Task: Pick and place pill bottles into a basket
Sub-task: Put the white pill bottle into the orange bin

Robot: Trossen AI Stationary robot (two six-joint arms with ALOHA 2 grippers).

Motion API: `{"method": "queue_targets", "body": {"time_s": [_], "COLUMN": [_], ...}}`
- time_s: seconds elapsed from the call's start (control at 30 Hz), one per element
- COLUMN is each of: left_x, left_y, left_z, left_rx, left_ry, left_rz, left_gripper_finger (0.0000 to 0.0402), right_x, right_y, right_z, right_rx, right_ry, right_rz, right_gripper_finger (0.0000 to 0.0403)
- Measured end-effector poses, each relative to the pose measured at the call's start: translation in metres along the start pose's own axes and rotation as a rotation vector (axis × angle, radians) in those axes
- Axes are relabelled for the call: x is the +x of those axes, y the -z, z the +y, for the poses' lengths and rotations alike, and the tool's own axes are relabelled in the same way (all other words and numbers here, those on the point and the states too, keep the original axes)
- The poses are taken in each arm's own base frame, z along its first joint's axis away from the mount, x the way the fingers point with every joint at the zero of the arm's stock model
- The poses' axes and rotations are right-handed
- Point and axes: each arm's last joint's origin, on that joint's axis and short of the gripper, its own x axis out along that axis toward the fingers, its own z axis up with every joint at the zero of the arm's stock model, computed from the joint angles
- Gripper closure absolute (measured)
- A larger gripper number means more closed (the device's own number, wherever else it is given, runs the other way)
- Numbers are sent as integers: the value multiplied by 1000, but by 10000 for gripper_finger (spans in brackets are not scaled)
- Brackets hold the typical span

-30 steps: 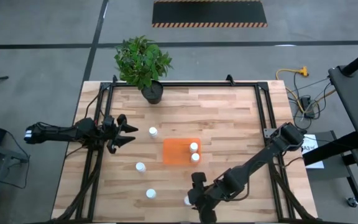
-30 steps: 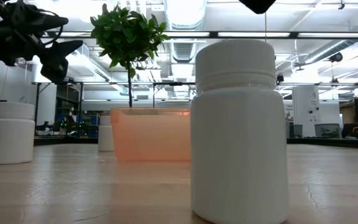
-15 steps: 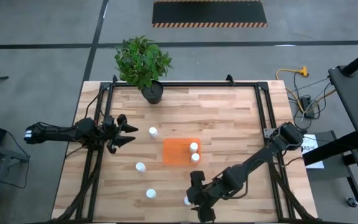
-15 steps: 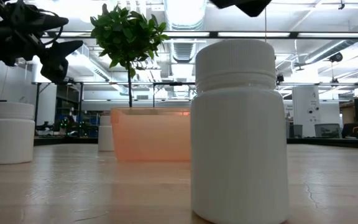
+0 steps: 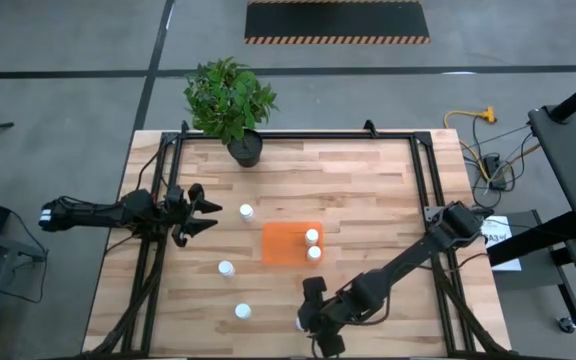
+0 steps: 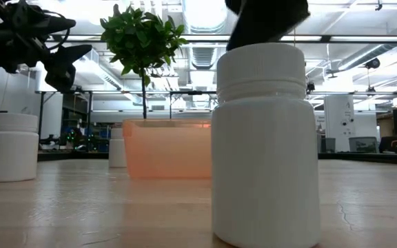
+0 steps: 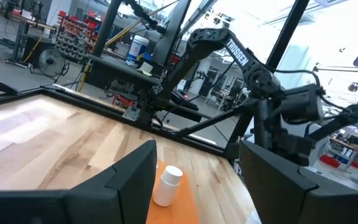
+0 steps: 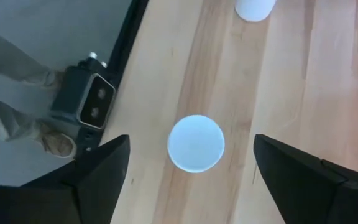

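Your right gripper (image 8: 188, 163) hangs directly above a pill bottle (image 8: 196, 142) at the surface's near edge, fingers spread wide astride it; 2 bottles already sit in the orange basket (image 5: 284, 243). Next: descend, close on the cap, carry it basketward. Left gripper (image 5: 200, 214) waits, fingers parted, empty

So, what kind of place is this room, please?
Probably a robotics lab or workshop in an industrial hall. The wooden table stands on a bare concrete floor with hazard-striped matting; behind it are exposed ceiling ducts and shelves of equipment.
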Motion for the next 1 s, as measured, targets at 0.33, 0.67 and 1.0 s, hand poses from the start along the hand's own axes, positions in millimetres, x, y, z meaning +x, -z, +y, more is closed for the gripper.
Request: {"method": "queue_targets", "body": {"time_s": [0.33, 0.67, 1.0], "left_x": [0, 0, 0], "left_y": [0, 0, 0], "left_z": [0, 0, 0], "left_rx": [0, 0, 0], "left_ry": [0, 0, 0], "left_rz": [0, 0, 0], "left_gripper_finger": [189, 189, 189], "right_x": [21, 29, 29], "right_y": [6, 7, 6], "right_z": [-4, -3, -3], "right_rx": [9, 45, 41], "right_ry": [20, 12, 6], "right_rz": [27, 15, 16], "right_gripper_finger": [76, 77, 153]}}
